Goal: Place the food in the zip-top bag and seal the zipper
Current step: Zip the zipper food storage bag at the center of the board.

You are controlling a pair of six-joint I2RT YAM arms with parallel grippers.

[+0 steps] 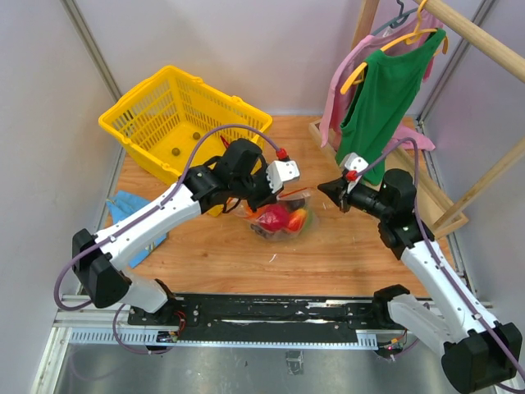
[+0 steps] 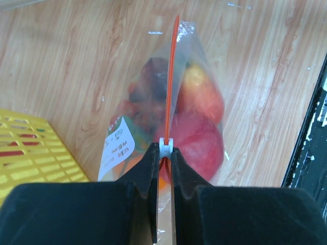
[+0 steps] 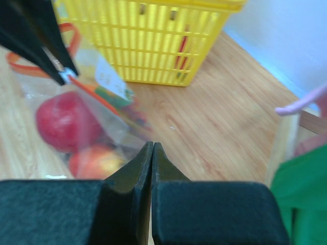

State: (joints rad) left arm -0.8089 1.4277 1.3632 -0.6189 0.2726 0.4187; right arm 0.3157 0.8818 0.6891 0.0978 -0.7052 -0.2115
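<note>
Up top, the bag [image 1: 300, 199] of food [image 1: 276, 218] sits in the middle of the table [image 1: 328, 254], with bare wood in front. A yellow basket [image 1: 176, 119] stands just behind it, and clothes [image 1: 381, 98] hang on the right. Close up, the left pincer [image 2: 164, 150] is clamped on the zipper [image 2: 171, 87]. The right pincer [image 3: 152, 148] is pressed together, holding nothing, near the bag.

zip-top bag [image 2: 189, 46] clear | zipper [image 2: 171, 81] red-orange | tab [image 2: 166, 145] white | fruit [image 2: 199, 145] red | basket [image 1: 164, 115] yellow lattice | table [image 2: 76, 66] wood-grain
</note>
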